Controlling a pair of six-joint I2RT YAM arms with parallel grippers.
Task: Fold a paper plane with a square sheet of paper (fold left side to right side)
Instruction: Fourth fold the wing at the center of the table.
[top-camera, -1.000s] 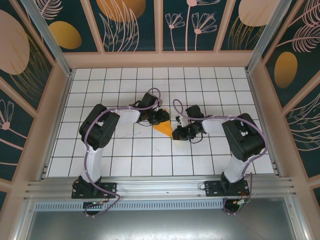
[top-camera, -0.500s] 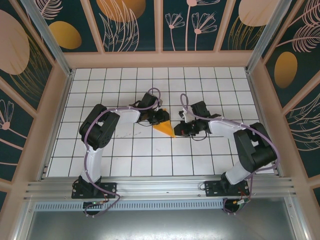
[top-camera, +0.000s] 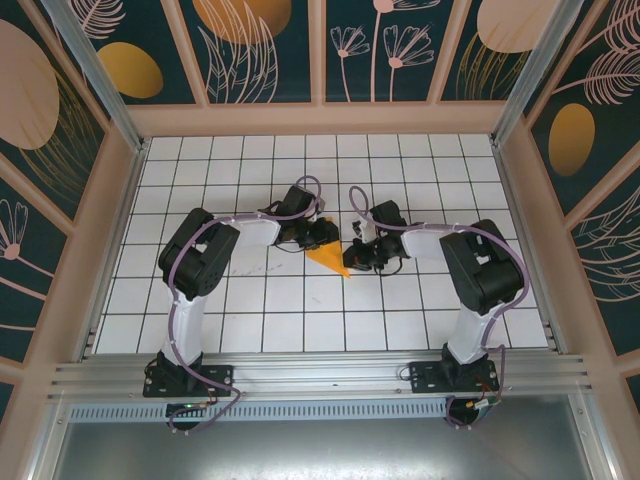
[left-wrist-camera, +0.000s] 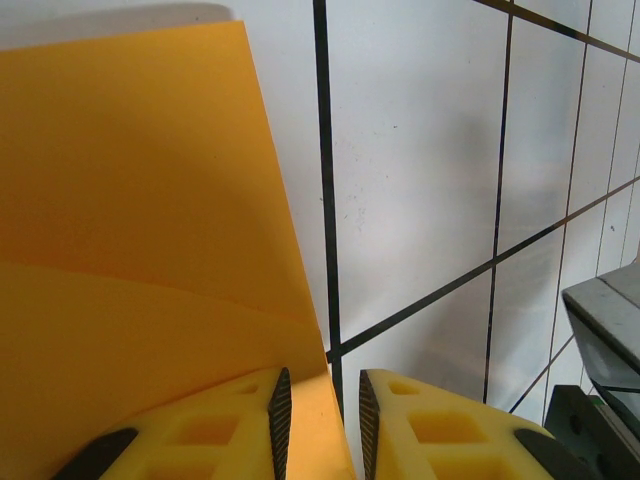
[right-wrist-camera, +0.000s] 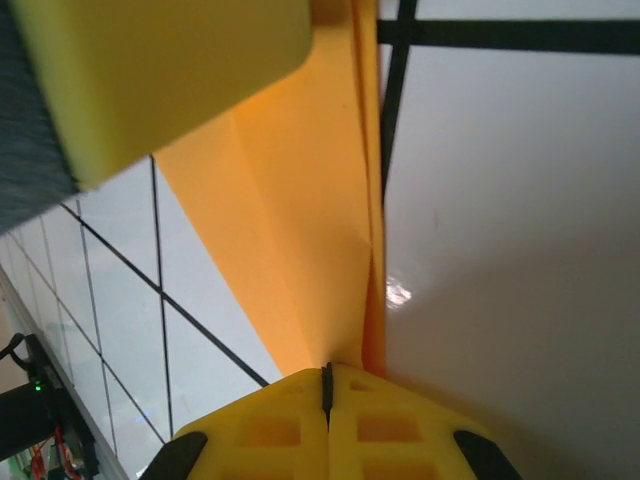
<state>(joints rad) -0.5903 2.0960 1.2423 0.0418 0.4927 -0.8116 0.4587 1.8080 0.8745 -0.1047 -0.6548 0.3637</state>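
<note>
The paper plane (top-camera: 329, 258) looks mostly folded, its edge under the partly open left gripper (left-wrist-camera: 322, 410); beside it the right gripper (right-wrist-camera: 327, 385) is closed on its tip, some creasing probably left.

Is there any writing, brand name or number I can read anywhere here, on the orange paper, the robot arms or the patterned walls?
None: no readable text in these pictures.
The folded bright orange paper is plain.
The white tiled table bears only black grid lines.
The dark wall panels carry plant and oval patterns, no letters.
</note>
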